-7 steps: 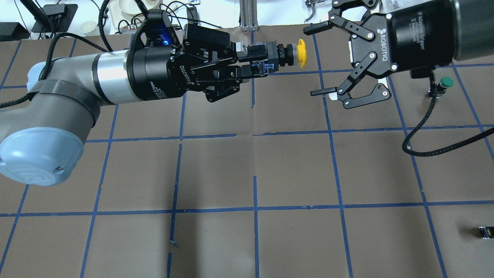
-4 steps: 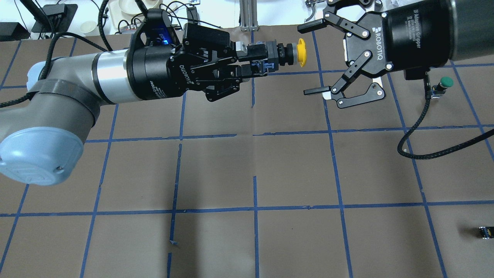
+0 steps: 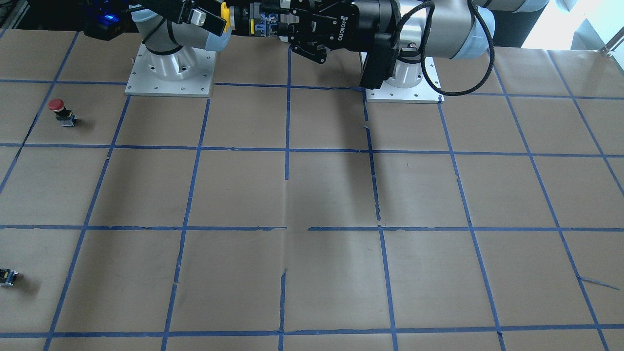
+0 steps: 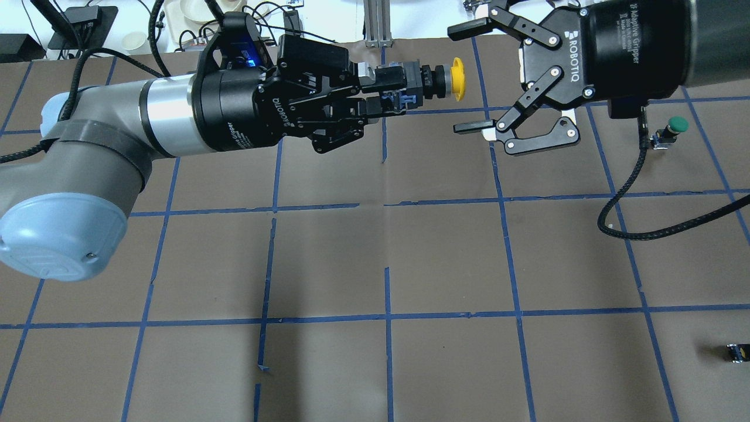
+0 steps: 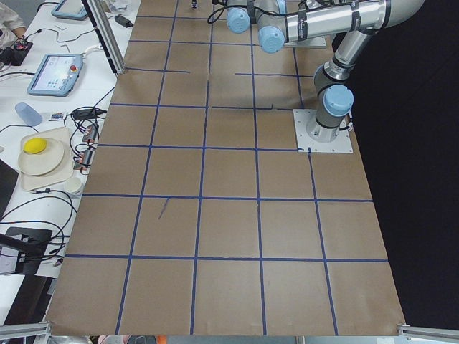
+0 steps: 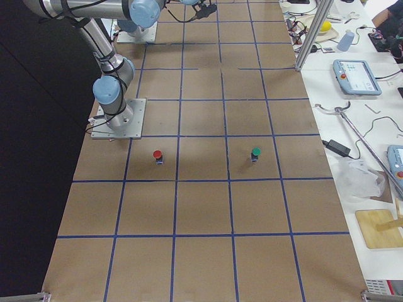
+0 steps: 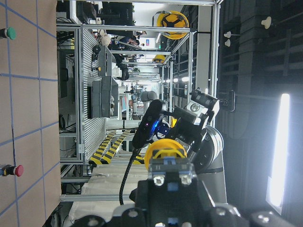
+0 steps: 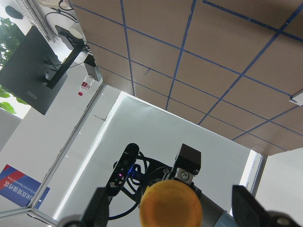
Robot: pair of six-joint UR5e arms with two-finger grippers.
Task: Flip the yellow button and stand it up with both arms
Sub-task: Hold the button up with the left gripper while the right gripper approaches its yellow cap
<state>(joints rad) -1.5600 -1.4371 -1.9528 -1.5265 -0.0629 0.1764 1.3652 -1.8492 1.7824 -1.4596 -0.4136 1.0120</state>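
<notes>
My left gripper (image 4: 404, 88) is shut on the black-and-grey body of the yellow button (image 4: 458, 79). It holds the button level in the air over the table's far side, with the cap pointing at my right gripper (image 4: 454, 79). My right gripper is open, and its fingertips (image 4: 463, 28) stand either side of the cap without touching it. In the front-facing view the yellow cap (image 3: 224, 18) sits between both grippers. In the right wrist view the cap (image 8: 170, 205) is centred between my open fingers (image 8: 97, 208). The left wrist view shows the button (image 7: 164, 151) from behind.
A green-capped button (image 4: 674, 126) stands on the table under my right arm. A red-capped button (image 3: 57, 105) stands near the right arm's base. In the top view only its small switch block (image 4: 735, 351) shows, at the near right. A black cable (image 4: 621, 199) hangs from the right wrist.
My right gripper has moved left and farther across the table, so its open fingers now bracket the yellow cap. My left gripper and the button have not moved.
</notes>
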